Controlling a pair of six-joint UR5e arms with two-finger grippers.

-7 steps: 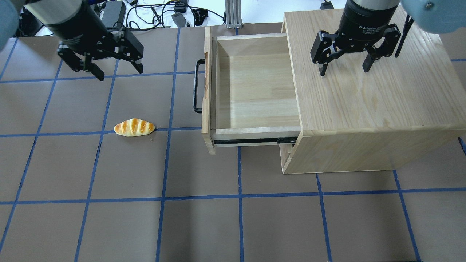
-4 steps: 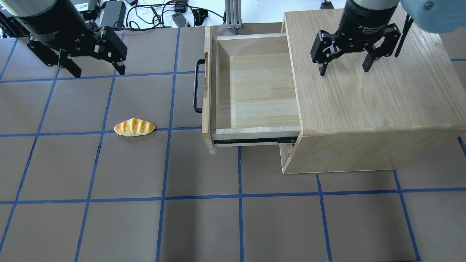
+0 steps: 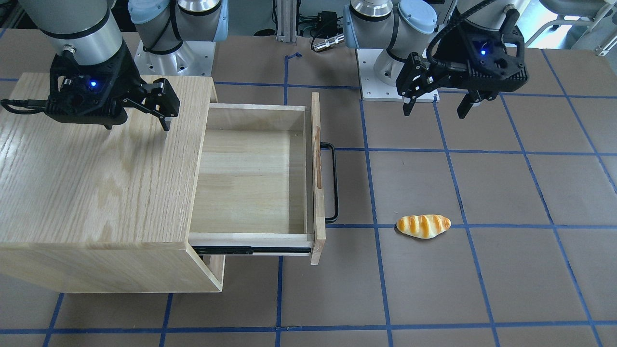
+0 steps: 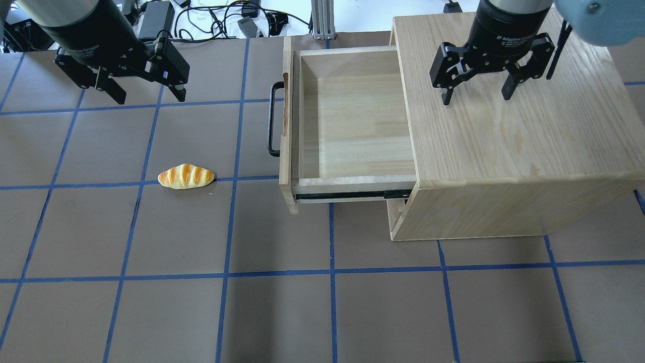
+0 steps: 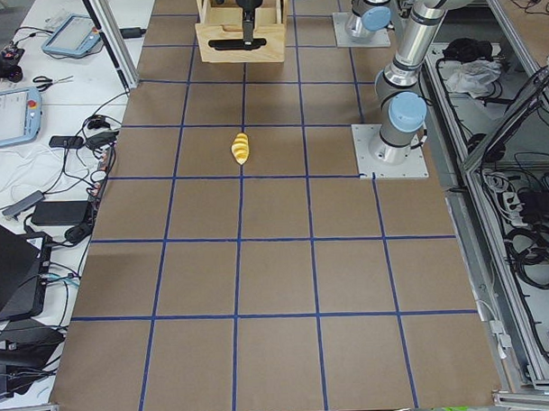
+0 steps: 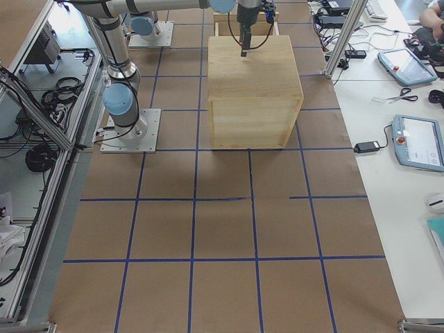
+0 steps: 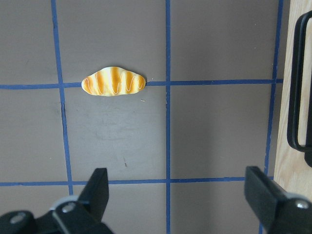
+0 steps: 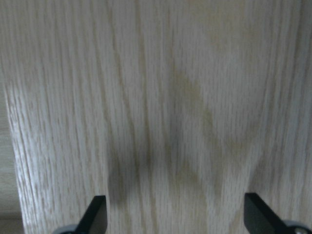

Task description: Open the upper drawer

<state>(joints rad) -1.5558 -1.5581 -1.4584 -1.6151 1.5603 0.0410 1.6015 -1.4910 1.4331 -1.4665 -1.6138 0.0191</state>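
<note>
overhead exterior: oak-grain cabinet (image 4: pixel 519 151) has its upper drawer (image 4: pixel 352 126) of pale smooth wood run well out on a black slide (image 4: pixel 347 194), so i judge the job done; my right gripper (image 4: pixel 476 98) hangs over the cabinet top, my left gripper (image 4: pixel 151 97) clear of the bar handle (image 4: pixel 272 121), both with fingers apart, empty; glossy bread roll (image 4: pixel 186 176) lies apart.

The overhead view looks forward and down from behind the robot; the front-facing one faces back from across the table (image 3: pixel 482 289), steeply down. Both share the bread roll (image 4: pixel 186 176) and the upper drawer (image 4: pixel 352 121). Two side views stand far off at the table's ends, looking along it. The left wrist camera looks straight down on the roll; the right one sits close over the cabinet top (image 8: pixel 156 97)
</note>
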